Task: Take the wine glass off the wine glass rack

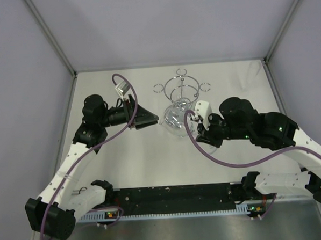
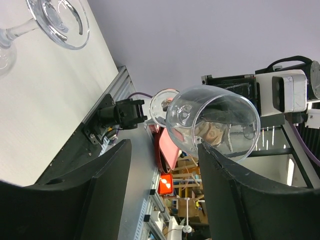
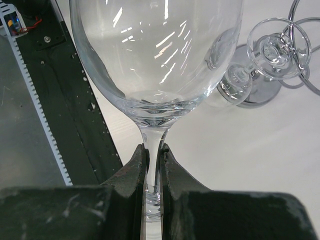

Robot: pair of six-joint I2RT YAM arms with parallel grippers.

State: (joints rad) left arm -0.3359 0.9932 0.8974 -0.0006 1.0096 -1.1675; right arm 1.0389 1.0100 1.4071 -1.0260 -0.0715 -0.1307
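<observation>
Gripping the wine glass (image 3: 155, 60) by the stem: right gripper (image 3: 153, 157), jaws clamped on it just under the bowl. In the top view the glass sits at 6 o'clock of the wine glass rack (image 1: 181, 89), just beside its mirrored base, above the table (image 1: 125, 159). Left gripper (image 1: 151, 119) is at the glass's 9 o'clock with its jaws apart, holding nothing. The bowl is just ahead of its fingertips, contact unclear. Second glass (image 3: 277, 47) is on the rack, at 2 o'clock in the right wrist view.
</observation>
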